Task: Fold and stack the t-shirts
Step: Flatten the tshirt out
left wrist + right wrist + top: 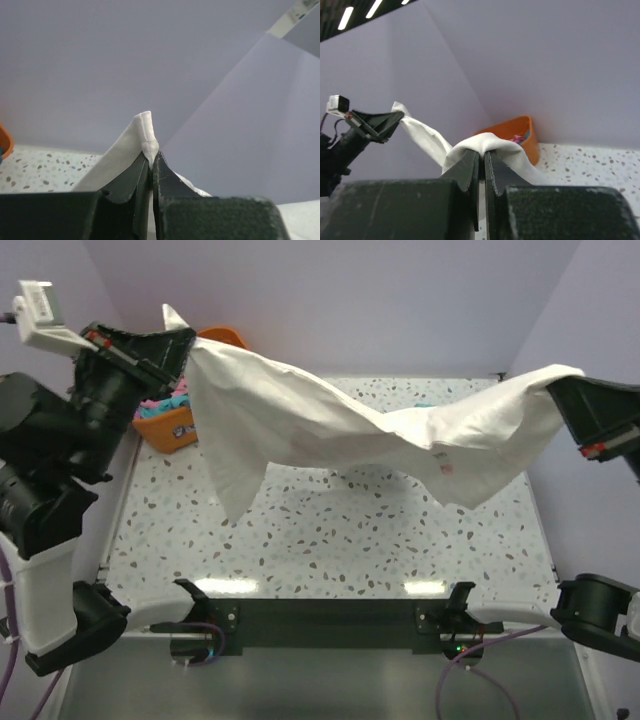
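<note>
A cream-white t-shirt (330,425) hangs in the air, stretched between both grippers above the speckled table (330,540). My left gripper (185,340) is shut on one end of it at the upper left; the pinched hem (146,132) sticks up between its jaws in the left wrist view. My right gripper (560,385) is shut on the other end at the upper right, with cloth (492,142) draped over its fingertips. A small tag (444,462) shows on the sagging middle. Its print is hidden. More shirts, pink and teal (165,400), lie in the basket.
An orange plastic basket (170,430) stands at the table's far left corner, partly behind the left arm and the shirt; it also shows in the right wrist view (515,130). Lilac walls (400,300) close the back and sides.
</note>
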